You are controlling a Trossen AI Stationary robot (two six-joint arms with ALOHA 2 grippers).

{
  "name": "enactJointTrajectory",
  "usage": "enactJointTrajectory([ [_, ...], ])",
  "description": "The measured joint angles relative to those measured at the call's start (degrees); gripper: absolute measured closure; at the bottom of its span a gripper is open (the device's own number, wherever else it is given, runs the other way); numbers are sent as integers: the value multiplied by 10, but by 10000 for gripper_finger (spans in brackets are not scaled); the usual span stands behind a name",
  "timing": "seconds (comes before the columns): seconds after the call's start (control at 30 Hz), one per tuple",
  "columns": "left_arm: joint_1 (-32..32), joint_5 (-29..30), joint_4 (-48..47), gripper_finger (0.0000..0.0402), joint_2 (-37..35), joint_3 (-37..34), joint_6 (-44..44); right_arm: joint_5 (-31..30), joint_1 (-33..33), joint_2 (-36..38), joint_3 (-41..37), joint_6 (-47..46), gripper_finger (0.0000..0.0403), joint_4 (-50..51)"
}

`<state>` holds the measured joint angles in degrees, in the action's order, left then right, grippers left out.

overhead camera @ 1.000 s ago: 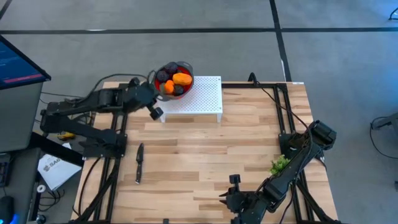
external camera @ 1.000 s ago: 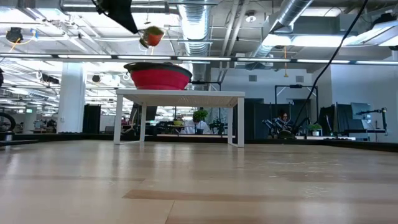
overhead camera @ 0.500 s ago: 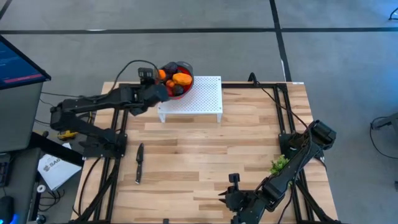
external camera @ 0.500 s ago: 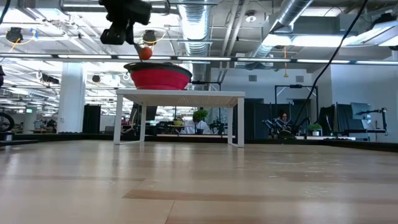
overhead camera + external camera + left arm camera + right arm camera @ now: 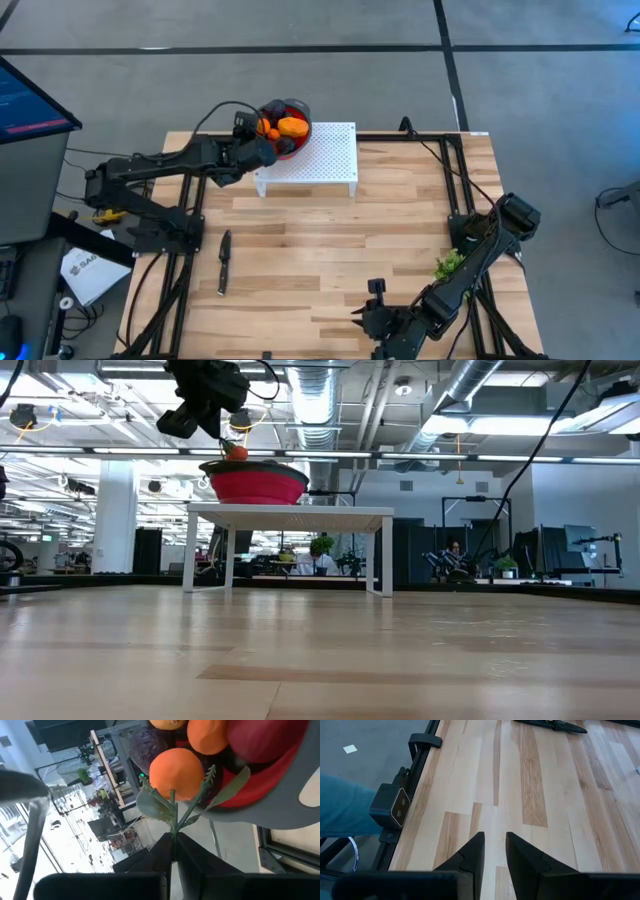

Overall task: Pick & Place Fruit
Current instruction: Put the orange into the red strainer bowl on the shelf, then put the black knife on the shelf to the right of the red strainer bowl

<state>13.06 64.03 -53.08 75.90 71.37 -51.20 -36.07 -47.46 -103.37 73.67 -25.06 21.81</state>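
Lowered to the bowl on the white stand at the table's far edge, left gripper clamps an orange's stem; right gripper, slightly parted, idles at the near edge.

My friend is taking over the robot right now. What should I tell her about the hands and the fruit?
Left gripper: shut on the green stem of a small orange fruit, held at the rim of the red bowl.
Right gripper: jaws slightly apart, holding nothing, waiting low at the table's near edge.
Fruit: the rest are piled in the bowl on the white stand.
Done: nearly all fruit is in.
Left: drop this one, pull back.
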Motion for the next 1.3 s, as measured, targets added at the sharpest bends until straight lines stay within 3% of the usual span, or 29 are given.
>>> enactJointTrajectory([
  [0.17,0,-35,0,374,0,-2,0,0,0,0,0,0,331,0],
  [0.53,9,-40,0,370,-3,-25,5,0,0,0,0,0,331,-1],
  [0.63,4,-42,3,354,-9,-25,9,0,0,0,0,0,331,-1],
  [0.83,-5,-100,17,291,-44,-23,52,0,0,0,0,1,331,-1],
  [0.97,-11,-154,31,242,-86,-23,100,0,0,0,0,1,331,-1],
  [1.1,-24,-166,56,204,-131,-23,167,0,0,0,0,4,331,-4],
  [1.23,-55,-173,110,189,-172,-22,289,0,2,0,-9,-3,331,-36],
  [1.3,-74,-205,133,189,-198,-22,371,0,4,0,-26,16,331,-77],
])
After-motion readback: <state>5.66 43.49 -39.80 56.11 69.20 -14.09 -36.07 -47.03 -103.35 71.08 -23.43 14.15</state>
